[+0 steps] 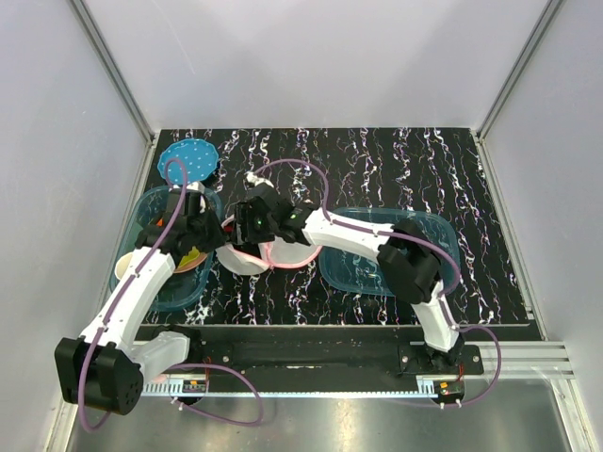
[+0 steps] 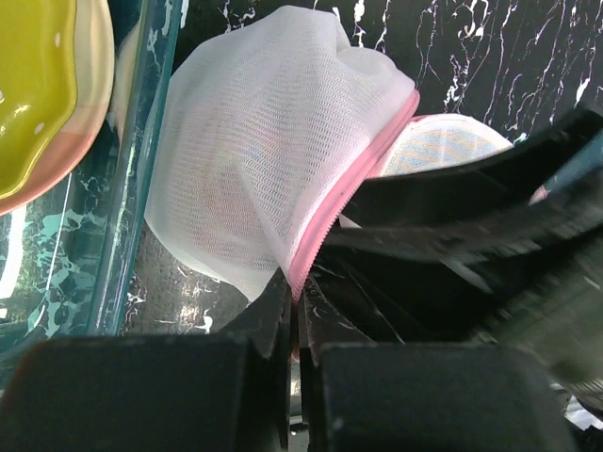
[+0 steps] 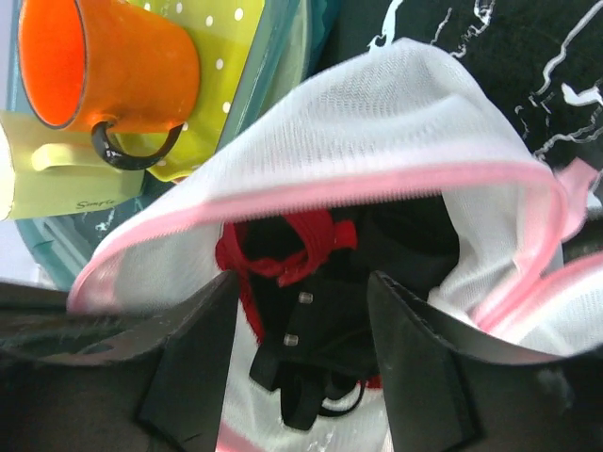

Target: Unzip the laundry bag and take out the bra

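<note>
My left jaws are clamped together on the bag's (image 2: 264, 151) pink trim (image 2: 344, 202), right at their tips. I judge they hold that rim up so the mouth gapes for the other arm. My right jaws stand apart at the mouth, gripping nothing. The bra (image 3: 283, 250) lies between and just beyond them, inside the bag, which sits on the bench (image 2: 490, 47). Far off to their left is an orange cup (image 3: 104, 66).

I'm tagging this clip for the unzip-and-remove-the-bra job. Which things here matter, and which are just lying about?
Job: laundry bag, unzipped and gaping; bra, inside it.

Lying about: orange mug; yellow bowl; blue dotted disc; right teal bin.
</note>
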Available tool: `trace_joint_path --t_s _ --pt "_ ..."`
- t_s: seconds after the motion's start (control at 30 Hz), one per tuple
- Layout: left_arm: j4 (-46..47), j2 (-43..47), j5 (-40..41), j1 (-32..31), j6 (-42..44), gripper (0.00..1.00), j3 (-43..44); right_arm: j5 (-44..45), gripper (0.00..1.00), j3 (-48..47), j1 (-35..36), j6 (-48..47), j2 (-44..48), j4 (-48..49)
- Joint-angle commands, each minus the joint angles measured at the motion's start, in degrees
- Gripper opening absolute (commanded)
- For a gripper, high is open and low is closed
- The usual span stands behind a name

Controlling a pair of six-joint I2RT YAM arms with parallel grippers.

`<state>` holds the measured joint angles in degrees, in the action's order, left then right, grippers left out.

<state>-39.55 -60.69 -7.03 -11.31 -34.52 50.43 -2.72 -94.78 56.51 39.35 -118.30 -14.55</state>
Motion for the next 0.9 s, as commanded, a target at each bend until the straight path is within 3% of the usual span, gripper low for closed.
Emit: trace_joint_path --t_s 0.0,0.07,0.1,0.13,0.17,0.43,0.53,0.87 --pt "1.49 1.71 -0.79 -0.03 -0.19 0.00 0.10 -2.72 0.52 -4.36 -0.87 1.16 -4.57 1.80" --pt "1.49 1.45 -1.06 -0.03 -0.11 0.00 0.45 -3.61 0.36 -1.91 -2.37 1.25 -2.65 4.16" --pt "1.49 1.27 -1.23 -0.03 -0.02 0.00 1.06 -3.43 0.15 -0.85 -2.98 1.08 -1.68 4.78" --pt "1.49 1.27 -1.32 0.06 -0.02 0.00 1.42 -3.52 0.04 1.07 -3.94 0.90 -0.63 5.40" --pt "1.49 1.27 -1.50 0.06 0.16 0.00 1.68 -3.00 0.00 1.79 -4.30 0.81 1.73 5.67" --pt "1.49 -0.75 -1.93 1.29 1.30 0.00 2.21 0.08 0.00 11.45 -5.10 -2.88 20.44 6.55" --pt "2.11 -1.88 -5.53 3.04 1.91 0.00 2.12 -0.61 0.00 12.52 -5.27 -4.54 26.60 6.63" --pt "3.96 -5.23 -9.05 3.40 1.13 0.00 2.38 -1.23 0.00 11.02 -5.36 -6.31 37.00 5.41"
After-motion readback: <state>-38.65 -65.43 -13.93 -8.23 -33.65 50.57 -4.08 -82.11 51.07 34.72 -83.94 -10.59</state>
